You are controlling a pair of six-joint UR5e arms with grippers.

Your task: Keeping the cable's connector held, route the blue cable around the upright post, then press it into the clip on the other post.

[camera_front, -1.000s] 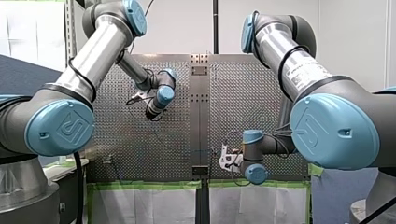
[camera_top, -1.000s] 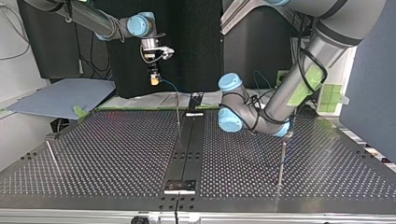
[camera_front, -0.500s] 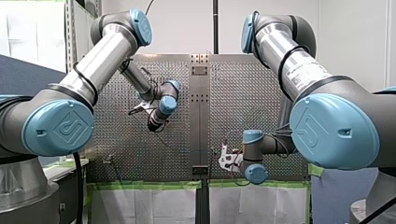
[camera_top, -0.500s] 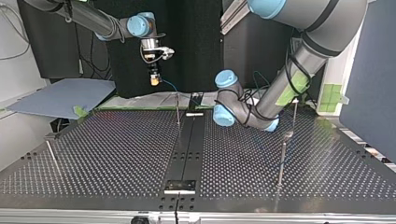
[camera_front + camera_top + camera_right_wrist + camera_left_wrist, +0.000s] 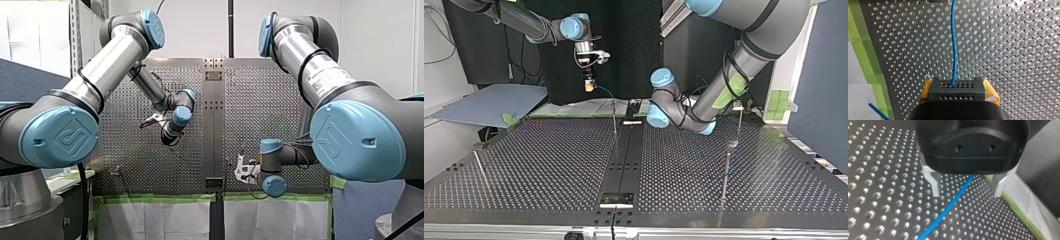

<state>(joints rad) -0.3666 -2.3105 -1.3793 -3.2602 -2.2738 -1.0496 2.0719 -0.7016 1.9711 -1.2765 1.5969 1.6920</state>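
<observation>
Blue cable (image 5: 954, 50) leaves the black connector (image 5: 957, 88) and runs straight ahead of the right claw (image 5: 958, 86), its long axis in line with the claw, over the perforated counter (image 5: 1008, 55). The right claw's yellow pads (image 5: 991, 93) are pinched on the connector from both sides. Beside this claw a strip of green tape (image 5: 868, 57) edges the counter, and a second short piece of blue cable shows past it.

In the top view the right claw hangs above the counter's far edge at the frame's upper left, with the connector end pointing down and the cable leading off to the right toward the thin upright post (image 5: 614, 119) at the upper middle. The left arm's wrist (image 5: 664, 105) sits low just to the right of that post. Two more posts stand at the right, the nearer one (image 5: 725, 175) and the farther one (image 5: 739, 120); a thin leaning rod (image 5: 480, 167) stands at the lower left.

The left claw (image 5: 966, 192) has its metal fingers (image 5: 933, 181) spread wide. The cable comes out from under its body and slants across the counter between them, touching neither.
</observation>
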